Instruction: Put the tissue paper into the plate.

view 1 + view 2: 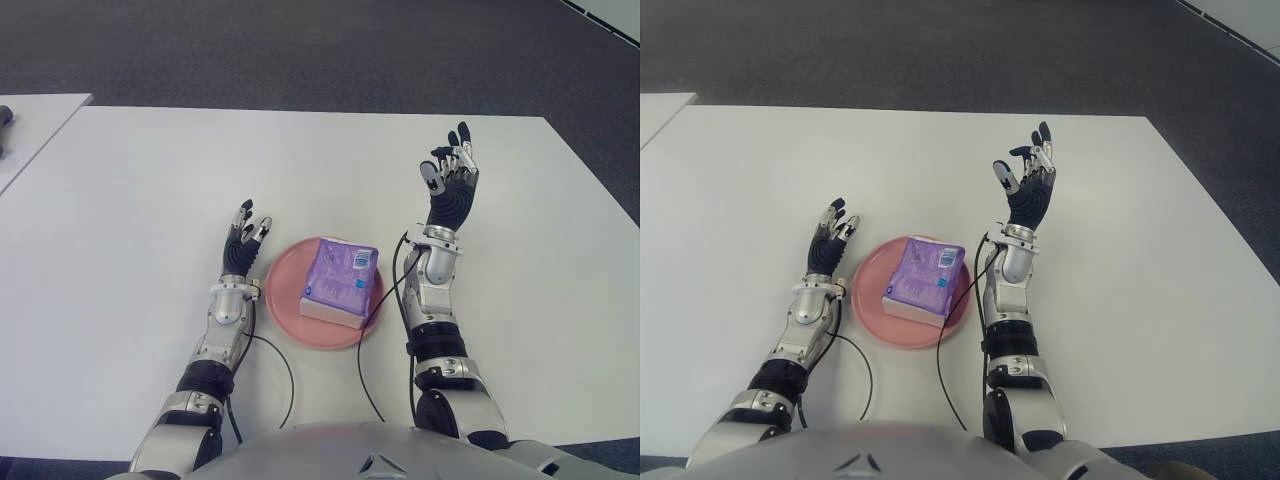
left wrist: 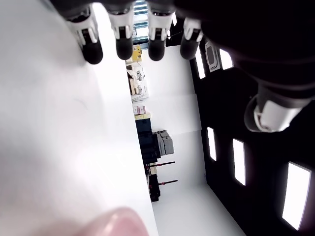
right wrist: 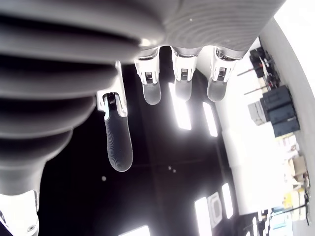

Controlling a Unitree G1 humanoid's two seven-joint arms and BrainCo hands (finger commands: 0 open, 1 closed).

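Note:
A purple pack of tissue paper (image 1: pixel 341 280) lies inside the pink plate (image 1: pixel 285 318) on the white table (image 1: pixel 150 200), just in front of my body. My right hand (image 1: pixel 452 175) is raised above the table to the right of the plate, palm up, fingers (image 3: pixel 119 142) spread and holding nothing. To the left of the plate shows my left hand (image 1: pixel 246 235), low over the table, its fingers (image 2: pixel 124 46) stretched out and empty. Neither hand touches the pack.
Black cables (image 1: pixel 375 320) run from both wrists across the table near the plate's front. A second white table (image 1: pixel 30 125) stands at the far left right up against this one. Dark carpet (image 1: pixel 300 50) lies beyond the far edge.

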